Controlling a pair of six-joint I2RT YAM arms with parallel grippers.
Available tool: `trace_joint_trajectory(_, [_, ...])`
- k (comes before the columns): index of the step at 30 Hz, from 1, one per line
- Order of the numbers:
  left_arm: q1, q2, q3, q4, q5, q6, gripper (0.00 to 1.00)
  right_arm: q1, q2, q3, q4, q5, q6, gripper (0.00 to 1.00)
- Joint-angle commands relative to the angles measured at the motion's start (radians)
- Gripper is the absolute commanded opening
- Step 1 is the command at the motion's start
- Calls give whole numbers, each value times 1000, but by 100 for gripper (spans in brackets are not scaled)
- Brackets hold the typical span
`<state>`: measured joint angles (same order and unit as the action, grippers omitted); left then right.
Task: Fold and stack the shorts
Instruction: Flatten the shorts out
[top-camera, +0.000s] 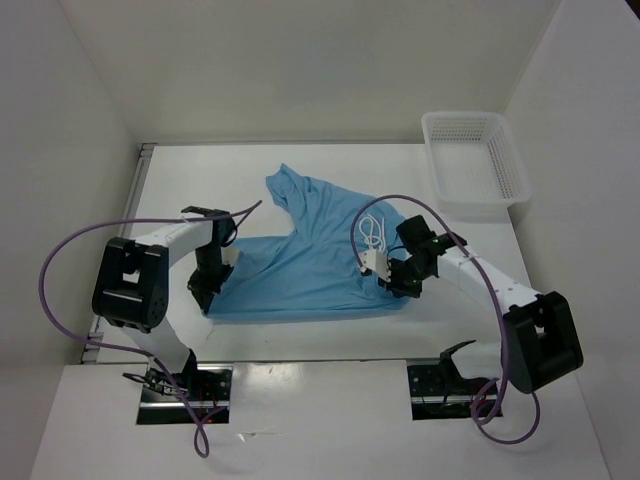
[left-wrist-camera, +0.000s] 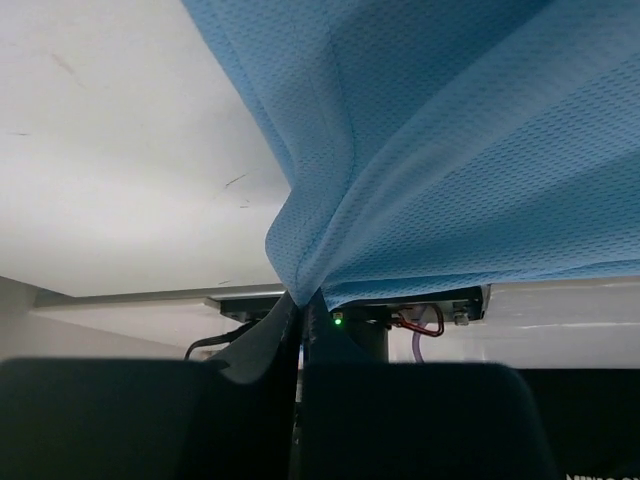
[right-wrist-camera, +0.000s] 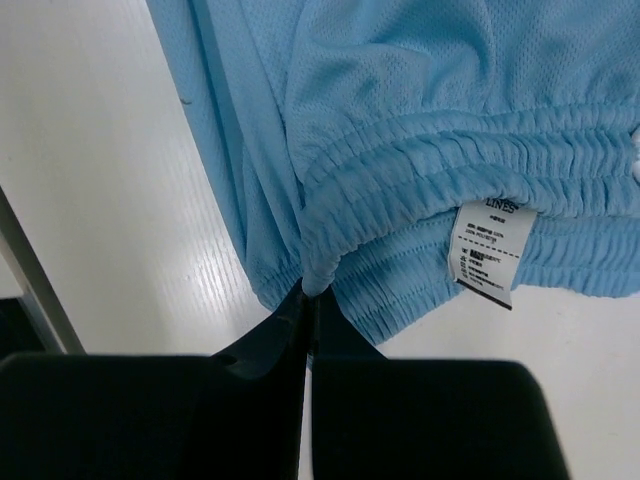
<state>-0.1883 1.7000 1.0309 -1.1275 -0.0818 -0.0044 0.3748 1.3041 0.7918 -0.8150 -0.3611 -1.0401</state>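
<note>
The light sky-blue shorts (top-camera: 310, 255) lie spread across the middle of the white table, one leg reaching back toward the far side. My left gripper (top-camera: 208, 285) is shut on the left hem of the shorts; in the left wrist view the mesh fabric (left-wrist-camera: 450, 150) hangs up from the pinched jaws at my left gripper (left-wrist-camera: 300, 300). My right gripper (top-camera: 400, 277) is shut on the gathered elastic waistband (right-wrist-camera: 420, 170) at the right end, at my right gripper (right-wrist-camera: 310, 295). A white care label (right-wrist-camera: 487, 250) hangs off the waistband. A white drawstring (top-camera: 374, 234) lies on the fabric.
A white plastic mesh basket (top-camera: 476, 160) stands at the back right of the table. White walls close in the left, back and right sides. The arm bases sit at the near edge (top-camera: 300, 345), with purple cables looping beside each arm.
</note>
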Motion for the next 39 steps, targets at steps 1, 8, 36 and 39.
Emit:
trace_joint_trajectory(1, [-28,-63,29,-58,-58,4,0,9,-68,18,-97,63,-118,0])
trace_joint_trajectory(8, [-138,-82,-52,-26,-95,4,1,121,-203,-29,-108,125,-175,35])
trace_joint_trajectory(36, [-171,-77,-78,6,-49,4,3,110,256,233,-154,-61,245,30])
trace_joint_trajectory(39, [-171,-77,-78,15,-49,4,3,110,256,253,-205,-13,255,43])
